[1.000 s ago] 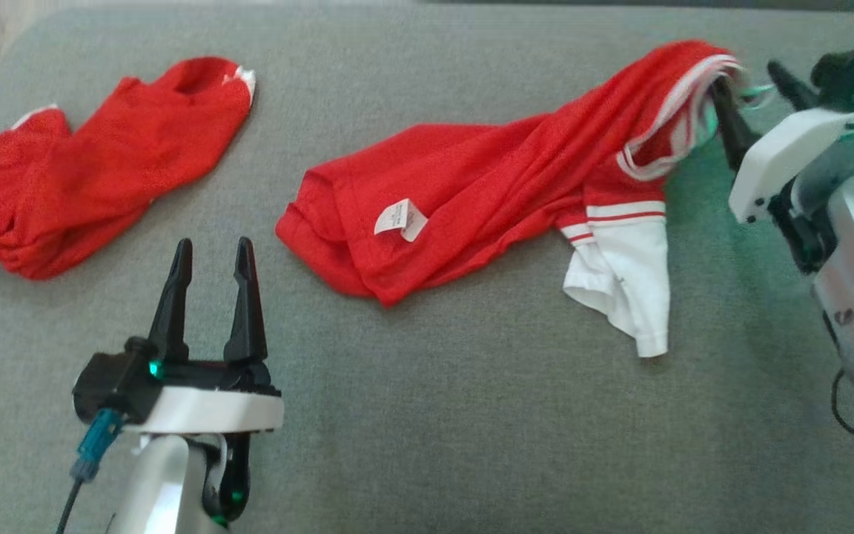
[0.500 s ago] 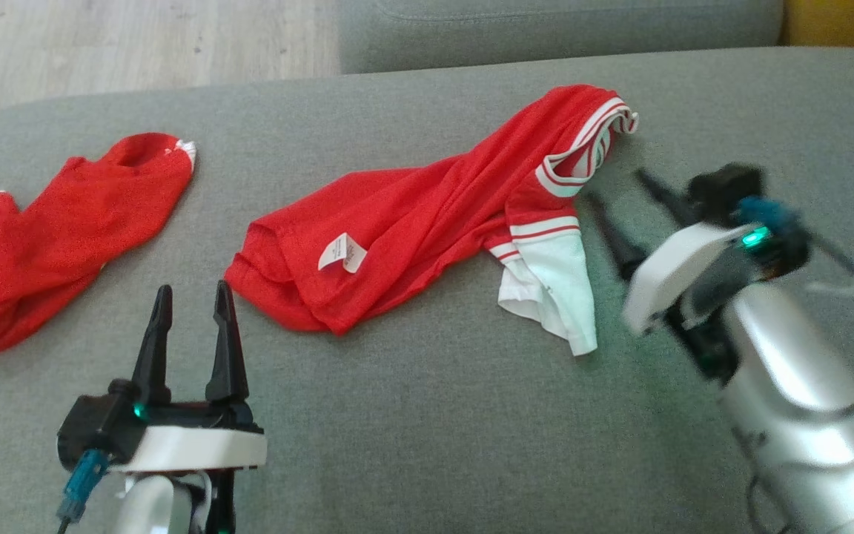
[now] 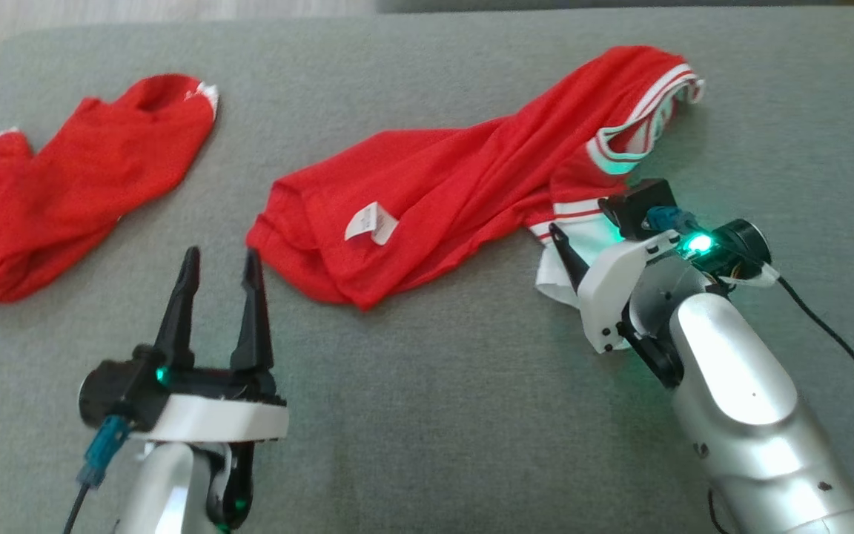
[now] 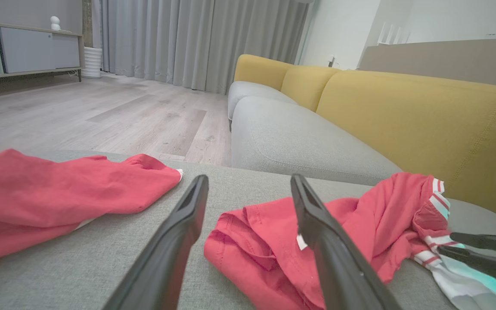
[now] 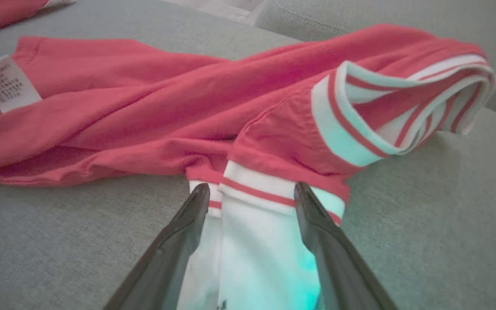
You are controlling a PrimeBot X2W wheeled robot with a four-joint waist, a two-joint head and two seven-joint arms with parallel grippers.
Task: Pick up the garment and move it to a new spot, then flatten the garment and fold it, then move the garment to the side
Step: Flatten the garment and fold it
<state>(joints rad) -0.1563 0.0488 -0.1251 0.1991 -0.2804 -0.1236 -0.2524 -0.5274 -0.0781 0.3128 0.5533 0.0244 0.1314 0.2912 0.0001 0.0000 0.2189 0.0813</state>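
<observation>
Red jersey (image 3: 457, 193) lay rumpled on grey sofa seat (image 3: 434, 415). Right tool (image 5: 251, 189), wide open and empty, straddled its white sleeve (image 5: 256, 241), likely for a pinch; left tool (image 3: 221, 259) hovered open, empty, near its hem.

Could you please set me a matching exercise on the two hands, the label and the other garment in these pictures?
Column one:
1. left hand
2. right hand
3. care label
4. other red garment

Column two:
A. white, lying on the striped garment
B. open, over the white sleeve
C. open, above the bare grey cushion
D. crumpled at the cushion's far left

Pairs: 1-C, 2-B, 3-A, 4-D
</observation>
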